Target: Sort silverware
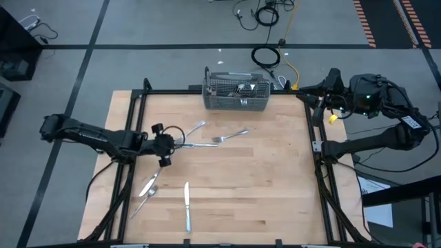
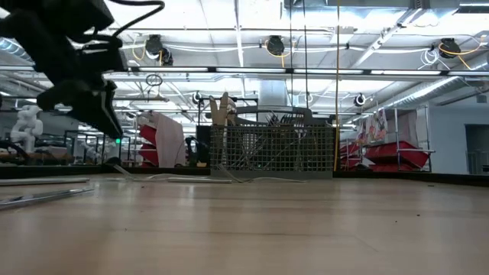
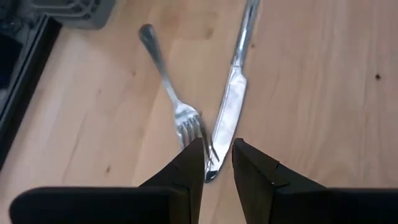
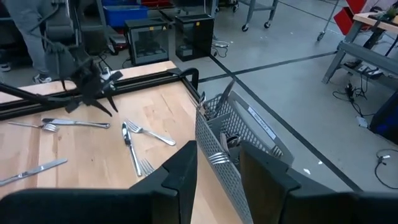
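Table knife (image 3: 227,115): blade tip straddled by spread left gripper (image 3: 217,163); touching fork (image 3: 176,99) seen beside it in wrist view.

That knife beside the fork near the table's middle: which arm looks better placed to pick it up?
Probably the left. Its hand hovers right over the knife, fingers open astride the blade tip. The right hand waits off beyond the table's edge.

Six pieces of silverware (image 1: 187,205) lie loose on the worktop (image 1: 275,179). One wire basket (image 1: 236,94) holds more, too tangled to count.
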You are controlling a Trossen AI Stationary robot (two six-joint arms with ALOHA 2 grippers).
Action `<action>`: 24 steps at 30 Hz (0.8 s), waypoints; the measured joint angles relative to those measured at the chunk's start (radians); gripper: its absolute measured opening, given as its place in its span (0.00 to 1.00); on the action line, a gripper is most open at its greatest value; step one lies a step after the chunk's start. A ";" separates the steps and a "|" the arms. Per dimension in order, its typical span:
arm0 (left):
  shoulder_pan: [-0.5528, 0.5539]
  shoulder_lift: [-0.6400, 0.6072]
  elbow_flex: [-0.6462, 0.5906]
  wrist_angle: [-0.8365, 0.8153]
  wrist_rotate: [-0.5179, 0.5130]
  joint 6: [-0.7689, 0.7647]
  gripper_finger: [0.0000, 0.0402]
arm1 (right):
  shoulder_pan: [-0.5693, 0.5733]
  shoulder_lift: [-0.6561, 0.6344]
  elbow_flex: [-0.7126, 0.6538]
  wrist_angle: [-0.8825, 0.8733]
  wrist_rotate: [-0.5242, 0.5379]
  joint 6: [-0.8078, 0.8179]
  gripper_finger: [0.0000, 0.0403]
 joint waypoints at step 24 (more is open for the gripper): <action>-0.038 0.345 -0.005 0.085 -0.168 0.004 0.22 | 0.000 0.070 0.000 0.026 -0.001 0.035 0.27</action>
